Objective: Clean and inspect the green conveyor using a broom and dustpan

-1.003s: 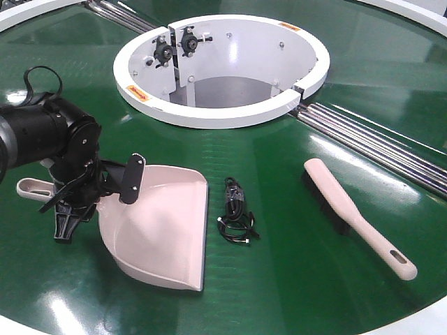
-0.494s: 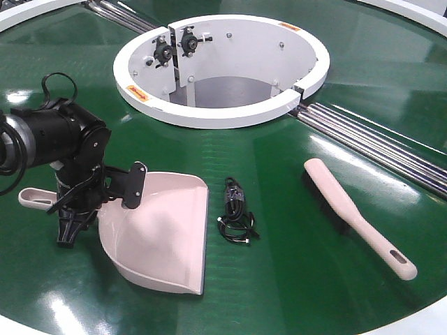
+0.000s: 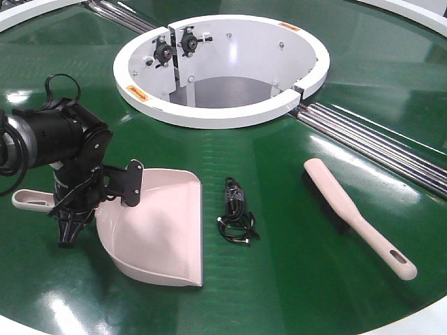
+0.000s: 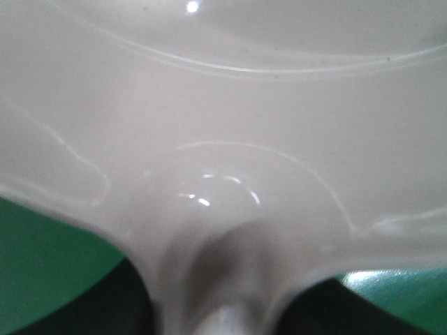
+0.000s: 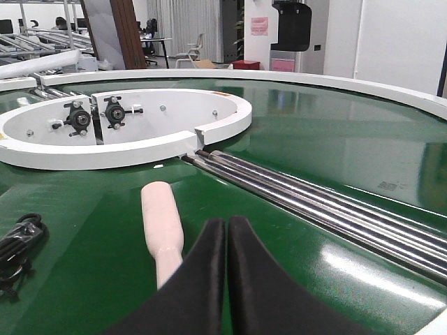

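Glossy dark green across the conveyor [image 3: 293,279]. Pale pink on dustpan [image 3: 157,227] and broom [image 3: 349,208], dark on its bristles [image 3: 336,223]. Black on the cable [image 3: 235,211], white on the housing [image 3: 209,116].

The black left arm [image 3: 42,136] reaches in from 9 o'clock of the front view, with its wrist bent steeply downward. The left gripper [image 3: 72,216] points down at about 8 o'clock. Its dark fingers [image 4: 105,310] sit on either side of the neck of the dustpan [image 3: 157,223] handle and seem pressed against it. The right gripper [image 5: 225,234] rises from 6 o'clock of its wrist view, aimed toward 12 o'clock, its two fingers closed flat together.
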Controlling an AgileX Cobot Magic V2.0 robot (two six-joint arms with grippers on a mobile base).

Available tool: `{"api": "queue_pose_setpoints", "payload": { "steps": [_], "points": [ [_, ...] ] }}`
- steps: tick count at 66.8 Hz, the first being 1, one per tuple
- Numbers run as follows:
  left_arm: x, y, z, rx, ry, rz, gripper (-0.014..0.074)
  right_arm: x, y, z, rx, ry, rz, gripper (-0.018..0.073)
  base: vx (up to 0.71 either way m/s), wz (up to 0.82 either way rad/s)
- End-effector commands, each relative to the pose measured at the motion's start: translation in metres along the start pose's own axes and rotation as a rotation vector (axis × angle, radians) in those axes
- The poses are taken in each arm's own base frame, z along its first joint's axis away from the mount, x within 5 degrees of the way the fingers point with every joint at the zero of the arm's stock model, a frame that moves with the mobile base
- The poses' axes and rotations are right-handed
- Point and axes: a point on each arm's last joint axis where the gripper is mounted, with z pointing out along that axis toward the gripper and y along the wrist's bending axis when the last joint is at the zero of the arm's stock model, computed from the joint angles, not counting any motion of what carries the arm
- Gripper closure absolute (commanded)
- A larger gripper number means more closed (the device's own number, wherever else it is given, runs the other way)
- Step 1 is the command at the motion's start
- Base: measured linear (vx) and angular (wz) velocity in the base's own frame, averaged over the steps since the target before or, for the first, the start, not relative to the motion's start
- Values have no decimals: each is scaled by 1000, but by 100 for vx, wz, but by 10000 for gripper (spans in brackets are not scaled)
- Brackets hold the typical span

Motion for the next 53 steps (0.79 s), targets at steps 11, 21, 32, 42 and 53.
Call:
{"api": "queue_pose_setpoints", "payload": {
  "steps": [11,21,32,42,53],
  "points": [
    [11,3,-25,-64,22,-26,594,-6,0,-1,-4,-81,-5,568,0,0],
    [11,3,-25,-64,22,-26,594,-6,0,-1,-4,-81,-5,568,0,0],
    [11,3,-25,-64,21,-26,594,-6,0,-1,-4,-81,-5,568,0,0],
    [11,3,-25,-63,22,-26,594,-6,0,-1,-4,-81,-5,568,0,0],
    [11,3,-25,-63,22,-26,594,-6,0,-1,-4,-81,-5,568,0,0]
  ]
}}
